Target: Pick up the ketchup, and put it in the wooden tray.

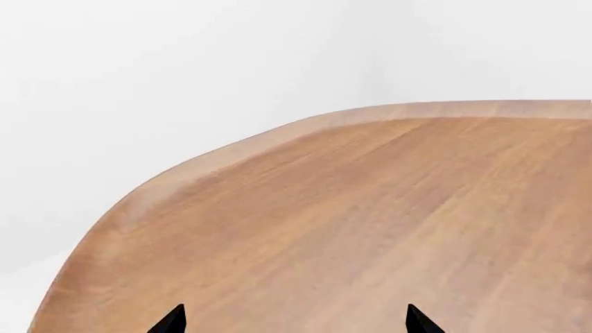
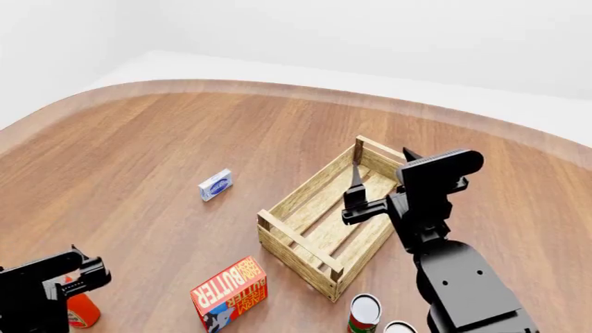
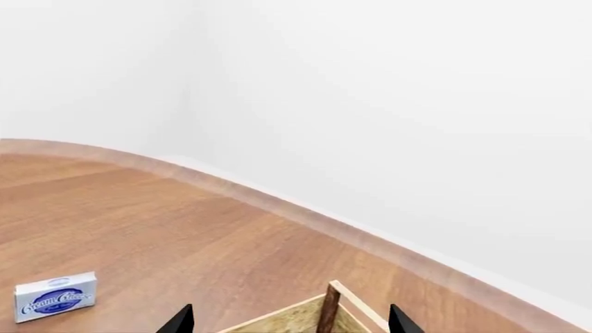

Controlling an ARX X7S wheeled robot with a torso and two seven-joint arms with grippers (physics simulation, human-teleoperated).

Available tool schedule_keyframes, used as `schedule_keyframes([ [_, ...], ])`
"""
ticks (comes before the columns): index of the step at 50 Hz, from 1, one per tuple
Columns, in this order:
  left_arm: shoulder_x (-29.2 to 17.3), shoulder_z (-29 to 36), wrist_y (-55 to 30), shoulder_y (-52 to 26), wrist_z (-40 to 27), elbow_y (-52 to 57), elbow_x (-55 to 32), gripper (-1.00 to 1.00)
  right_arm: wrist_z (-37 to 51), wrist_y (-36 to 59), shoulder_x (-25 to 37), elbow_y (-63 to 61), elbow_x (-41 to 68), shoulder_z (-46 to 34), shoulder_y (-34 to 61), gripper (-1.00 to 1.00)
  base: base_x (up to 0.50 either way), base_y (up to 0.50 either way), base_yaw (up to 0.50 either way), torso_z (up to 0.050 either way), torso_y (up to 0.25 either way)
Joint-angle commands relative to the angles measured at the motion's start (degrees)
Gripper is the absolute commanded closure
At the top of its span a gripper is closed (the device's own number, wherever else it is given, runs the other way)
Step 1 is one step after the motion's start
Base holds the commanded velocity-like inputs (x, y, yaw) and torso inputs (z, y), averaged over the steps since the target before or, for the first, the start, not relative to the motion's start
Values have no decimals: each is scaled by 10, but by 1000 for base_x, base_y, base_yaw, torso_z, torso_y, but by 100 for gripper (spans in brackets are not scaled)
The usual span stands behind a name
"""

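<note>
Right arm: we see it rising from the lower right of the head view, its wrist block held above the wooden tray (image 2: 326, 223).
Right gripper (image 2: 356, 186): its dark fingers hang over the tray's middle; in the right wrist view the two tips (image 3: 181, 320) stand wide apart with nothing between them, so we read it as spread and empty.
Left arm: only its end shows, low at the head view's left corner.
Left gripper (image 1: 294, 320): the tips are parted over bare table (image 1: 370, 222), holding nothing.
Ketchup (image 2: 80, 309): we find it at the bottom left of the head view, partly hidden behind the left gripper; whether they touch, we cannot tell.
Other things: a butter box (image 2: 229, 293) lies near the tray's front corner, a small blue-and-white box (image 2: 215, 184) lies left of the tray, and two cans (image 2: 364, 312) stand by the right arm's base.
</note>
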Motion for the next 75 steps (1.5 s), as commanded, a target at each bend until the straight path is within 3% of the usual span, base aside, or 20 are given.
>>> schedule_keyframes([
  [1, 3, 0, 11, -17, -2, -49, 0, -100, 5, 10, 2, -8, 0, -3, 2, -100, 0, 0, 0, 0, 0],
  [41, 1, -7, 16, -175, 29, -359, -28, -100, 26, 44, 16, -48, 3, -4, -3, -100, 0, 0, 0, 0, 0],
  [42, 1, -8, 14, -177, 32, -364, -30, 100, 27, 44, 17, -49, 3, -3, -4, -100, 0, 0, 0, 0, 0],
  [52, 3, -12, 9, -179, 41, -355, -41, 100, 31, 40, 18, -47, 6, 2, -9, -100, 0, 0, 0, 0, 0],
  [63, 8, 7, -27, -164, 45, -222, -43, 100, 36, 37, 21, -55, 15, 16, -17, -100, 0, 0, 0, 0, 0],
  [75, 9, 112, -145, -276, 86, -97, -14, 100, 38, 34, 33, -63, 29, 46, -8, -100, 0, 0, 0, 0, 0],
])
